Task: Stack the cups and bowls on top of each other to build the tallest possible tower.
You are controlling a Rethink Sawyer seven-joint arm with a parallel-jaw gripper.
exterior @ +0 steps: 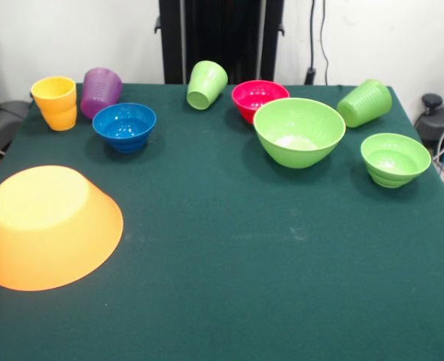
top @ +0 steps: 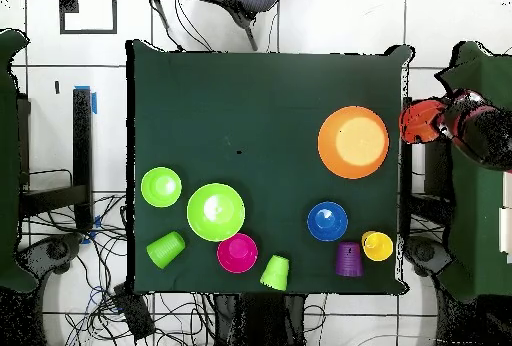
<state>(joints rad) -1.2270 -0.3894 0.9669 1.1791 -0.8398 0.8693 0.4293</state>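
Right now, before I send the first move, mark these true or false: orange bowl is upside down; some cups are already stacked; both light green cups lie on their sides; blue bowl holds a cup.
1. The orange bowl is upside down. True.
2. Some cups are already stacked. False: every piece sits alone on the table.
3. Both light green cups lie on their sides. True.
4. The blue bowl holds a cup. False: it is empty, beside the purple cup.
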